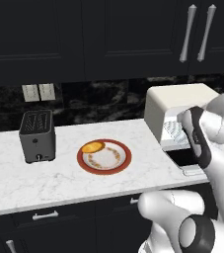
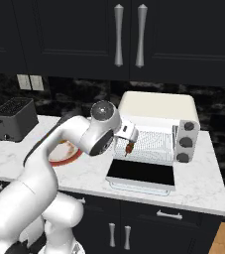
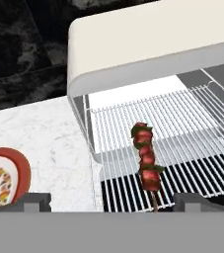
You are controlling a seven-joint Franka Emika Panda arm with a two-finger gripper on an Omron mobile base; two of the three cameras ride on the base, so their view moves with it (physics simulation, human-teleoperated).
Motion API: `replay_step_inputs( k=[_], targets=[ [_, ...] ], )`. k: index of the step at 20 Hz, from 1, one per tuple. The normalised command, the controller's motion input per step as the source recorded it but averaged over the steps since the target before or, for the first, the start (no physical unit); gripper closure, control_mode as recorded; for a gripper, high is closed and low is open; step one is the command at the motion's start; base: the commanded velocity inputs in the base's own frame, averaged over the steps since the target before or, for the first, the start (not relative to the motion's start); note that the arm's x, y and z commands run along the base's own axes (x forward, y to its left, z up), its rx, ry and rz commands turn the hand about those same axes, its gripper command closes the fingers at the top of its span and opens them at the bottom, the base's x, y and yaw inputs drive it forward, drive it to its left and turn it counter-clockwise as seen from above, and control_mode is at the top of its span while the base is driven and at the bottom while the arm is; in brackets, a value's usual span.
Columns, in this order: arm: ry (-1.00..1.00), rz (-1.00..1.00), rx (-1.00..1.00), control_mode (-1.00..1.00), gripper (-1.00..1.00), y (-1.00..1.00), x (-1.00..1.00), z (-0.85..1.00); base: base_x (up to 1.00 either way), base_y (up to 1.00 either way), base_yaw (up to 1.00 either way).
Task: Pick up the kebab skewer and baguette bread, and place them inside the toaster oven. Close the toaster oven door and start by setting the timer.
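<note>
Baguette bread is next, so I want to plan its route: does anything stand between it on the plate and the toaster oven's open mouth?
Nothing visible does. The baguette bread lies on the plate; bare counter separates it from the toaster oven, whose door hangs open.

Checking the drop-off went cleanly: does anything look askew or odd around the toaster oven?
The kebab skewer sits at the rack's front edge, its stick poking out over the open toaster oven door, between the open gripper fingers.

kebab skewer (image 3: 146, 163) over toaster oven (image 3: 148, 54) rack (image 3: 192, 123)
</note>
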Motion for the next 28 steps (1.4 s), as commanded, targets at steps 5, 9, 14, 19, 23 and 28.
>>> replay_step_inputs(
  k=[5, 9, 14, 19, 23, 28],
  targets=[
    [0.04, -0.06, -0.22, -1.00, -1.00, 0.97, -0.91, 0.12, 0.00, 0.00, 0.00],
    [0.05, 0.13, -0.04, -1.00, -1.00, 1.00, -0.41, 0.06, 0.00, 0.00, 0.00],
    [0.11, 0.24, 0.00, -1.00, -1.00, 1.00, 0.02, 0.12, 0.00, 0.00, 0.00],
    [0.12, 0.34, -0.03, -1.00, -1.00, 1.00, 0.36, 0.00, 0.00, 0.00, 0.00],
    [0.09, 0.41, -0.18, -1.00, -1.00, 1.00, 0.42, -0.08, 0.00, 0.00, 0.00],
    [0.12, 0.39, -0.36, -1.00, -1.00, 0.86, 0.35, -0.55, 0.00, 0.00, 0.00]
  ],
)
